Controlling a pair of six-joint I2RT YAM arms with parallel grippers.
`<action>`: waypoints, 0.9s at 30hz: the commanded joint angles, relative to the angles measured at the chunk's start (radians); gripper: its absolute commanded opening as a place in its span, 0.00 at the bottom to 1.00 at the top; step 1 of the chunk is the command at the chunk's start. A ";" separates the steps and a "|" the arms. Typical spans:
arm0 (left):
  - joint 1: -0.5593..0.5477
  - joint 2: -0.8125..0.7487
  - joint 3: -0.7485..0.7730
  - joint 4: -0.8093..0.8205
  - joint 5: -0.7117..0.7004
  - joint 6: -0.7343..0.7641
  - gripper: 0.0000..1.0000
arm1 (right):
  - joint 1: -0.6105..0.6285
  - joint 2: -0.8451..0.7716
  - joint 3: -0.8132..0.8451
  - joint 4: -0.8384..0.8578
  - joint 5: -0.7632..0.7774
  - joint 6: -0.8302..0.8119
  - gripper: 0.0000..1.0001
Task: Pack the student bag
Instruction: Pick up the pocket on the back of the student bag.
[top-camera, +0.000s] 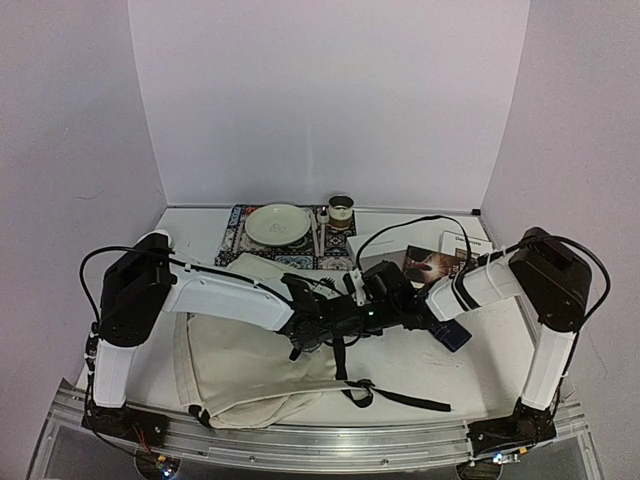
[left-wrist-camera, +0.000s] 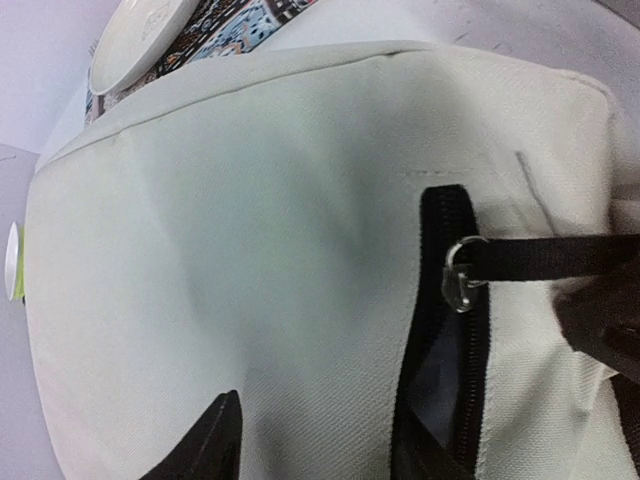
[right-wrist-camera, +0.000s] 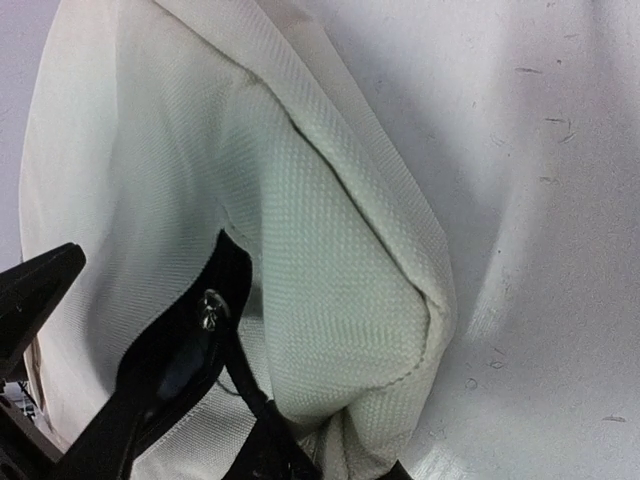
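Observation:
The cream student bag (top-camera: 240, 370) lies flat on the table, left of centre. Both grippers meet at its upper right corner. My left gripper (top-camera: 308, 325) is open on the fabric (left-wrist-camera: 250, 250). One finger (left-wrist-camera: 200, 450) rests on the cloth and the other sits at the black edge of the partly open zip (left-wrist-camera: 445, 380). The metal slider (left-wrist-camera: 460, 275) has a black pull strap (left-wrist-camera: 550, 255) stretched taut to my right gripper (top-camera: 372, 300). In the right wrist view the strap (right-wrist-camera: 240, 385) runs from the slider (right-wrist-camera: 210, 310) into my shut right gripper (right-wrist-camera: 330, 465), beside the bag's bunched corner (right-wrist-camera: 340, 300).
A white plate (top-camera: 278, 223) on a patterned mat (top-camera: 240, 225) and a small cup (top-camera: 341, 209) stand at the back. A white box (top-camera: 465, 245), a dark book (top-camera: 430, 262) and a blue object (top-camera: 452, 336) lie at the right. A black bag strap (top-camera: 400, 398) trails across the near table.

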 joint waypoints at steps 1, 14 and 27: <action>0.006 -0.031 0.031 -0.127 -0.091 -0.019 0.39 | 0.010 -0.053 -0.014 -0.046 -0.002 -0.024 0.19; -0.010 -0.193 0.007 -0.130 0.032 0.013 0.07 | 0.010 -0.100 0.046 -0.137 -0.034 -0.074 0.30; 0.010 -0.209 -0.014 -0.122 0.071 -0.006 0.00 | -0.011 -0.405 0.075 -0.634 0.221 -0.294 0.94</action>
